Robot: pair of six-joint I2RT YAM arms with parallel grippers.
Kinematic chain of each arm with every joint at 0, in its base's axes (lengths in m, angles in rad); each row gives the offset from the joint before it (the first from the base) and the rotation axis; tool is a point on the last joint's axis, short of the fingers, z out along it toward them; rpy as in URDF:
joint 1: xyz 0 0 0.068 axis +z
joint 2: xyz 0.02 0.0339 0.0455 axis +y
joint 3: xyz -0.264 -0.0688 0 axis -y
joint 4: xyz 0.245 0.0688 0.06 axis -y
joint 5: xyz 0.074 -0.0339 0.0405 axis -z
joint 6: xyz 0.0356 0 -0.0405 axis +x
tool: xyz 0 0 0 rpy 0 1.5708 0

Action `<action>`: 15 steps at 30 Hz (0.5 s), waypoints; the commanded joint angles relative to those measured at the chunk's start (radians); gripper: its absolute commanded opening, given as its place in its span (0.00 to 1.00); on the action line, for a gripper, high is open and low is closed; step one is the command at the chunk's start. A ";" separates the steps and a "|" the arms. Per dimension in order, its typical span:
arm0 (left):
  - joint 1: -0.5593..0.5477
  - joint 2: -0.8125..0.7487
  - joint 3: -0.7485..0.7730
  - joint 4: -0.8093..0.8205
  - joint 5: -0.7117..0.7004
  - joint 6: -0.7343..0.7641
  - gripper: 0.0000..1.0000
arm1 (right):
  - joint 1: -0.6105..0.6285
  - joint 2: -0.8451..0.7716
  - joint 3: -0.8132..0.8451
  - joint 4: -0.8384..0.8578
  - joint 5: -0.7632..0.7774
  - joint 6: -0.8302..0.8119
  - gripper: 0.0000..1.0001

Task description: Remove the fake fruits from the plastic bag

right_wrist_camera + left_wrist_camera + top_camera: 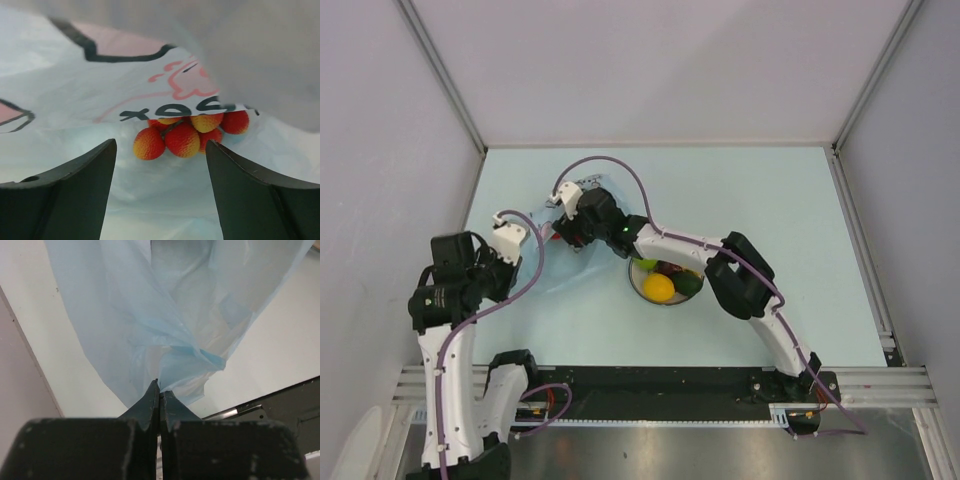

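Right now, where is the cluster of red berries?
In the right wrist view, the cluster of red berries lies inside the plastic bag, just ahead of the open right gripper, partly under a printed fold.

The table [770, 200] has a smooth, pale blue top. Plain grey walls close it in on three sides: a back wall [660, 60], a left wall [380, 150] and a right wall [920, 150]. Slim metal strips [440, 70] run up the two far corners. Along the near edge lie a black band [660, 385] and a silver rail [880, 380], with a brushed metal sheet [700, 455] below them. The light is soft and even, without hard shadows.
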 commanded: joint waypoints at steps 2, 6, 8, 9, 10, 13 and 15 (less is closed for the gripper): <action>0.000 -0.009 0.067 0.062 0.006 -0.119 0.00 | -0.040 0.041 0.075 0.038 0.050 0.063 0.77; -0.001 0.034 0.138 0.057 0.044 -0.180 0.00 | -0.103 0.107 0.178 0.037 -0.026 0.245 0.75; -0.001 0.068 0.188 0.046 0.077 -0.209 0.00 | -0.126 0.159 0.253 0.023 -0.088 0.284 0.73; -0.001 0.077 0.205 0.034 0.094 -0.222 0.00 | -0.136 0.174 0.270 0.023 -0.100 0.295 0.71; 0.000 0.083 0.219 0.028 0.123 -0.231 0.00 | -0.143 0.185 0.284 0.023 -0.108 0.307 0.70; -0.001 0.105 0.244 0.005 0.157 -0.242 0.00 | -0.158 0.225 0.322 0.024 -0.134 0.338 0.69; 0.000 0.115 0.239 -0.010 0.159 -0.237 0.00 | -0.169 0.265 0.363 0.041 -0.142 0.356 0.68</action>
